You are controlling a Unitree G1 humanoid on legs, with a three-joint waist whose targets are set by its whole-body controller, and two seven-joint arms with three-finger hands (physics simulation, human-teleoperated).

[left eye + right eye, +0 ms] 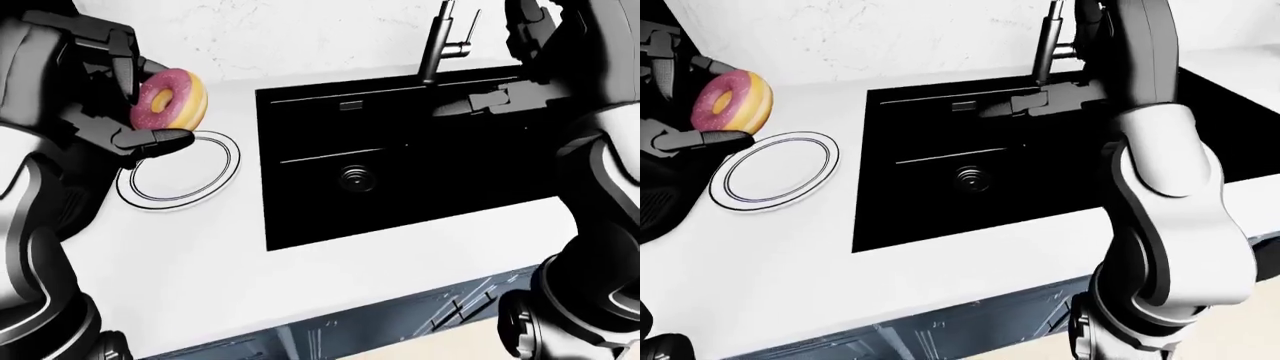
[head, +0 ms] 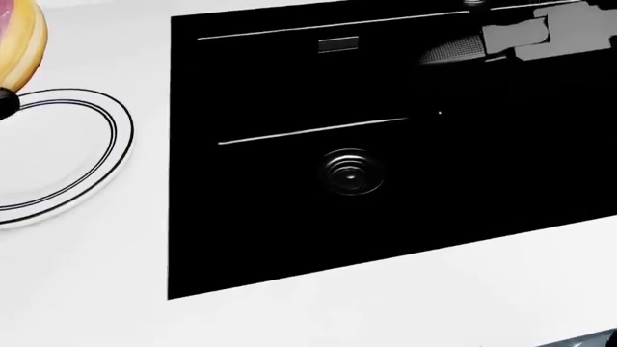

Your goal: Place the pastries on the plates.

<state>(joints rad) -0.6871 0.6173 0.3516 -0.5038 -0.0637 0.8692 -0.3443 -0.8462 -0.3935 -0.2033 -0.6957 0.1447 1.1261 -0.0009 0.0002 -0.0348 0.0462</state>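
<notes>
Left hand pinching one pink-iced doughnut, dark fingers under its lower rim and more behind its upper edge, ring held on edge with the hole facing the camera. Held clear above the top-left rim of the single white plate, not touching it; plate lying flat on the white counter, just beside the left edge of the black sink. Right hand reaching in over the sink's top right corner below the tap, fingers stretched out and apparently carrying nothing, though whether fully spread cannot be told against the black basin. Probably light and soft, with a crumbly body and an icing likely to smear or dent under pressure; best gripped gently across the plain golden sides or rim, never squeezed on the glazed face, and set down rather than dropped. Count in view: one doughnut, one plate, one sink with one drain showing, one tap. No second pastry or second plate visible anywhere, despite the plural in the task.
</notes>
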